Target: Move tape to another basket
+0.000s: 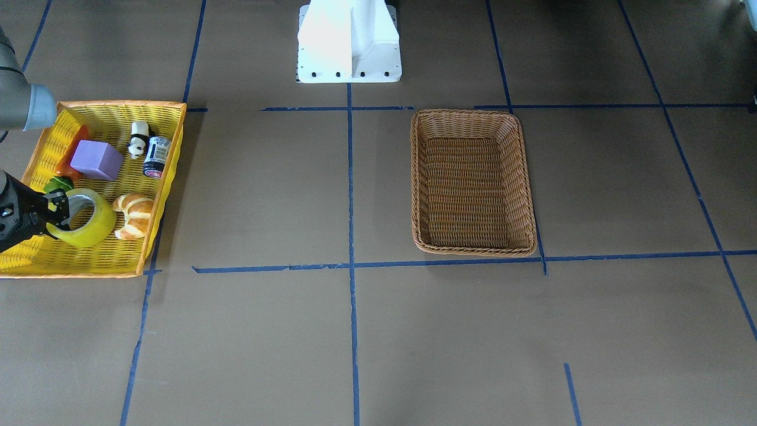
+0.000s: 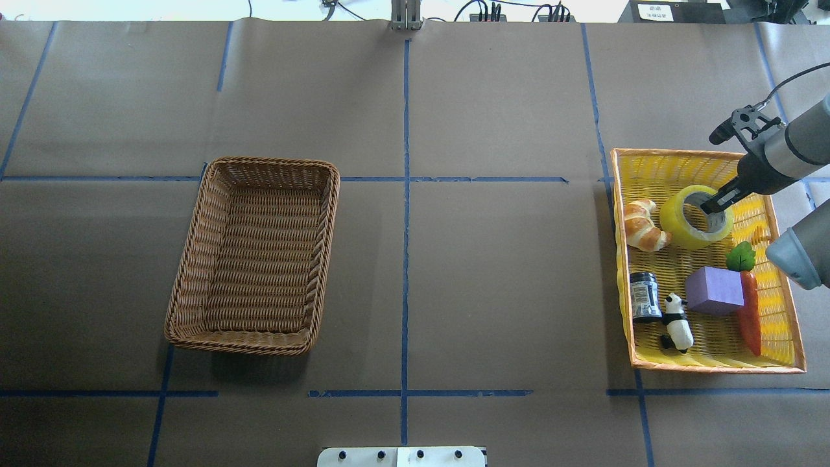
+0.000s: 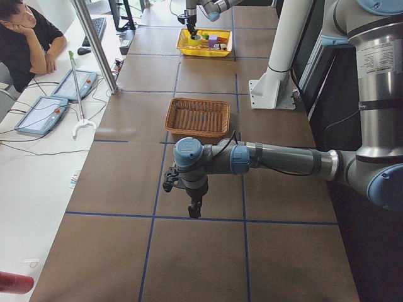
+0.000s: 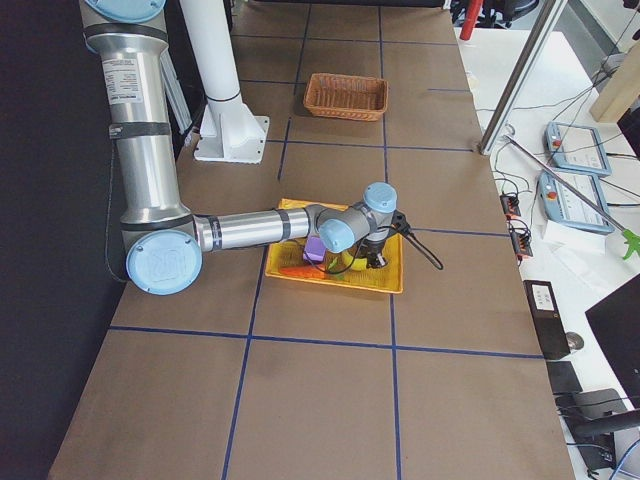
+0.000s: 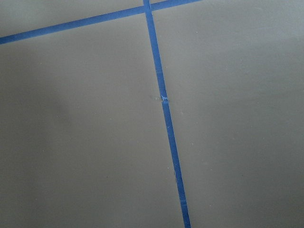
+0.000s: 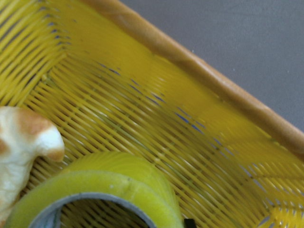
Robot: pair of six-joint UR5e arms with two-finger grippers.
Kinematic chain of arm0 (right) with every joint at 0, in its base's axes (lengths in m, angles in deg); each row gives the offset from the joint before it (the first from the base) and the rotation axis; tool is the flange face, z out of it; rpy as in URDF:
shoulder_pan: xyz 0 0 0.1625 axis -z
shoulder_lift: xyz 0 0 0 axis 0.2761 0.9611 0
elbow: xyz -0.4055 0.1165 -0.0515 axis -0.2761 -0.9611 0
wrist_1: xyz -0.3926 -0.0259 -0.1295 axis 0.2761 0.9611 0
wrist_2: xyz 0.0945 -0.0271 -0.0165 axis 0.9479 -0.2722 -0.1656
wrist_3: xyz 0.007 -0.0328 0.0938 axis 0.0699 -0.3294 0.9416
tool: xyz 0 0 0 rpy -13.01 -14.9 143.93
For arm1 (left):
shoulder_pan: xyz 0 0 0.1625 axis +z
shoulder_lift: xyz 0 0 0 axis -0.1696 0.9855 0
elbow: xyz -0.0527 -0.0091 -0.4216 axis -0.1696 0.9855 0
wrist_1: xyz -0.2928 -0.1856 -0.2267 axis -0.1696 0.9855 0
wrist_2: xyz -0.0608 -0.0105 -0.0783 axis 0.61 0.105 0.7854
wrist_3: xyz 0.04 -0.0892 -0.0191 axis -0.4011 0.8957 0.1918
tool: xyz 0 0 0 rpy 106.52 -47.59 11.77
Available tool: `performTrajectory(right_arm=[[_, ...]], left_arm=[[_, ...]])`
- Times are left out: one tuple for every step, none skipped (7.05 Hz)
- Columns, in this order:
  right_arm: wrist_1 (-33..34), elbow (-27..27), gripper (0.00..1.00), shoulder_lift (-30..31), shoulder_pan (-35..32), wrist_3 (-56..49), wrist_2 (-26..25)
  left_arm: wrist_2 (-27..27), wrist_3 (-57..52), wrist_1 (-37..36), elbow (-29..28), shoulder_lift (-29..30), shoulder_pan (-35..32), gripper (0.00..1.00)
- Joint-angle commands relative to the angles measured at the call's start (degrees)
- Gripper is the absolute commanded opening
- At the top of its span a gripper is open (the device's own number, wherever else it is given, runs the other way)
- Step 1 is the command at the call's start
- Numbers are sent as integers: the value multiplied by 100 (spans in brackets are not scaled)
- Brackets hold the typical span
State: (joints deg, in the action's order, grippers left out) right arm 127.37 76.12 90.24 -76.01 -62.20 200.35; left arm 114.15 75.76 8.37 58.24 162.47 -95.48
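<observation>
The tape (image 1: 97, 225), a yellow-green roll with a grey core, sits tilted in the yellow mesh basket (image 1: 118, 105) beside a croissant (image 1: 135, 214). My right gripper (image 1: 56, 214) straddles the roll's wall, one finger inside the core, and looks shut on it. The overhead view shows the tape (image 2: 681, 224) and right gripper (image 2: 712, 204) the same way. The right wrist view shows the roll's top (image 6: 118, 180) close below. The brown wicker basket (image 2: 259, 165) stands empty far to the left. My left gripper (image 3: 195, 211) hangs over bare table; I cannot tell whether it is open.
The yellow basket (image 2: 713, 366) also holds a purple block (image 2: 713, 290), a carrot (image 2: 750, 311), a dark jar (image 2: 645, 296) and a panda figure (image 2: 677, 322). The robot's white base (image 1: 349, 41) stands at the table's edge. Blue tape lines cross the brown table.
</observation>
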Motion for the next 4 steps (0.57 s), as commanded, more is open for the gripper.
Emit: performTrajectory(right_arm=[[0,60,0,-415,-40,809,23],[-9,68,0,-687,-40,1241,84],[-9,68,0,-821,-40,1263,163],[-9,129,0,-909,-74,1324,242]], left_arm=[[-2,55,60,40,227,20,100],[-28,55,104,22,612,20,100],[-11,72,157,39,877,20,100],[15,64,323,74,932,20,100]])
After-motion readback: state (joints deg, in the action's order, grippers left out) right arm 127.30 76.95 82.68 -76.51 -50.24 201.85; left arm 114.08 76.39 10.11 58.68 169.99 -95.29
